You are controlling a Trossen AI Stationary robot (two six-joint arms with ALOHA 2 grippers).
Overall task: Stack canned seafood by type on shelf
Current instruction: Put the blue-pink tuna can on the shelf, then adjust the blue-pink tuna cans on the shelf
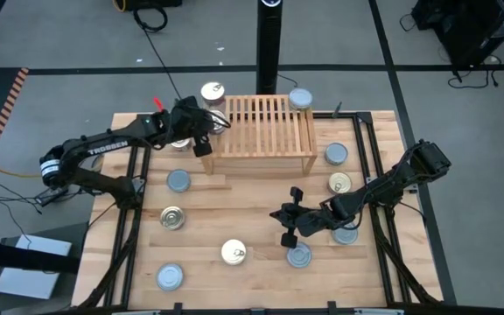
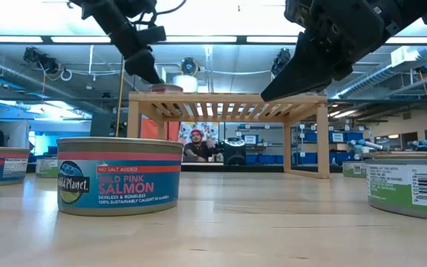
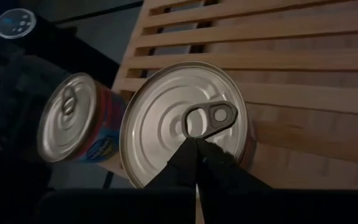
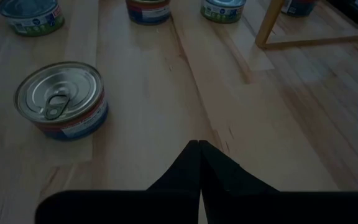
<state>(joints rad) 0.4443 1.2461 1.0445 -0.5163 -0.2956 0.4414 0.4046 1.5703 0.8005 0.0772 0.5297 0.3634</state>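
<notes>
The light-wood shelf (image 1: pixel 265 131) stands at the table's far side. A gold-lidded tin (image 1: pixel 213 92) sits on its far left corner and a blue-silver tin (image 1: pixel 301 98) on its far right corner. My left gripper (image 3: pixel 196 142) is shut and points down over a second gold pull-tab tin (image 3: pixel 166 118) resting on the shelf's left end. My right gripper (image 1: pixel 287 219) is shut and hovers above the table's middle, near a blue-silver tin (image 1: pixel 298 255) and apart from it. Several more tins stand loose on the table. My left gripper's shut fingertips (image 3: pixel 188 155) stand over the lid of the pull-tab tin, right beside its tab (image 3: pixel 209 117), coming from above at a slant. I cannot tell whether they touch the lid.
Loose tins stand on the table: blue-silver ones (image 1: pixel 178 181) (image 1: pixel 171 277) (image 1: pixel 336 154) and gold ones (image 1: pixel 172 218) (image 1: pixel 234 253) (image 1: pixel 340 184). A salmon tin (image 2: pixel 119 176) stands close to the low camera. A black post (image 1: pixel 269 44) rises behind the shelf. People sit in the room beyond.
</notes>
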